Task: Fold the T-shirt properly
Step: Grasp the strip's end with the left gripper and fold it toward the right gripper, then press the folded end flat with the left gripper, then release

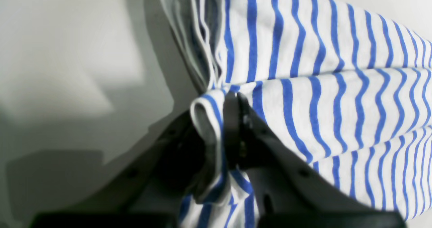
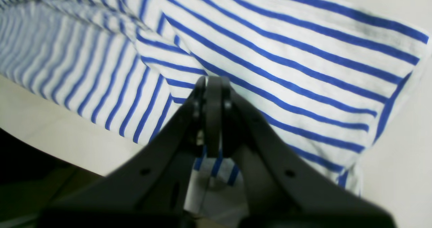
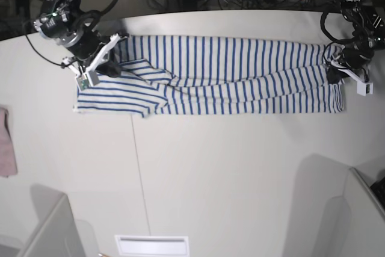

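Currently the T-shirt (image 3: 228, 76) lies stretched lengthwise across the far half of the white counter (image 3: 210, 173), already narrowed into a long band, so the lengthwise fold looks to be the step in hand. Only one arm pinches an end: the left hand (image 1: 233, 98) is clamped on bunched striped cloth, and the right hand (image 2: 212, 82) is closed on nothing above the fabric. Next, probably, 1 end must be carried over toward the other, kept taut and aligned. Only the base view shows both ends and a pink cloth (image 3: 6, 142) lying well apart; the left wrist view alone shows the pinch.

Bare table (image 3: 228, 173) below T-shirt (image 3: 240, 76)
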You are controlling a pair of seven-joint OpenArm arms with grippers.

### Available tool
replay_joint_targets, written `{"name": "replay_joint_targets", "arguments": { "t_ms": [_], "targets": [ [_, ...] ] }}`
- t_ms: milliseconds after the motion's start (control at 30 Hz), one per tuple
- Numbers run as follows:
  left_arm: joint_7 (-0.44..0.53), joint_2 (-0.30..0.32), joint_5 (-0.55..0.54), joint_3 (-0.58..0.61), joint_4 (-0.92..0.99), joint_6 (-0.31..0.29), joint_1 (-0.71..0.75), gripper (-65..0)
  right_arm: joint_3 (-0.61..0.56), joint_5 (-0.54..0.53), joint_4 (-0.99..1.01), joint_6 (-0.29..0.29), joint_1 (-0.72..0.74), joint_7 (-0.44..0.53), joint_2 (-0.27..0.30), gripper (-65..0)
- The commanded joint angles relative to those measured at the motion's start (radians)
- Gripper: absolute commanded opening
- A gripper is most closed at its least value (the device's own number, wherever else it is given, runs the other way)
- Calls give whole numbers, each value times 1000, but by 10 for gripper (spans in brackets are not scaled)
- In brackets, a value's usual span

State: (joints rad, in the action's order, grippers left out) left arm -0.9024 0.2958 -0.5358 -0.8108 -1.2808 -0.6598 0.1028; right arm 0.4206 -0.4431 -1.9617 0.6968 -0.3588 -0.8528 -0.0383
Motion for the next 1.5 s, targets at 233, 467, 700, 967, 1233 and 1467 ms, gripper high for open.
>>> {"name": "replay_joint_targets", "arguments": {
  "t_ms": [233, 467, 700, 967, 1233, 1467],
  "targets": [
    [4, 26, 13, -74, -382, 42, 104, -650, 28, -155, -18, 1, -26, 19, 15, -650],
    [7, -19, 13, 54, -555, 71, 191, -650, 27, -159, -18, 1, -55, 17, 13, -650],
    [1, -85, 13, 87, -633, 71, 219, -650, 28, -158, -18, 1, -75, 17, 13, -650],
    [1, -89, 13, 199, -633, 73, 243, -650, 28, -159, -18, 1, -82, 17, 8, -650],
    [1, -91, 6, 356, -632, 200, 209, -650, 28, -161, -17, 1, -82, 17, 5, -650],
    [-1, -129, 12, 486, -618, 240, 162, -650, 28, -158, -15, 1, -82, 17, 5, -650]
  ]
}}
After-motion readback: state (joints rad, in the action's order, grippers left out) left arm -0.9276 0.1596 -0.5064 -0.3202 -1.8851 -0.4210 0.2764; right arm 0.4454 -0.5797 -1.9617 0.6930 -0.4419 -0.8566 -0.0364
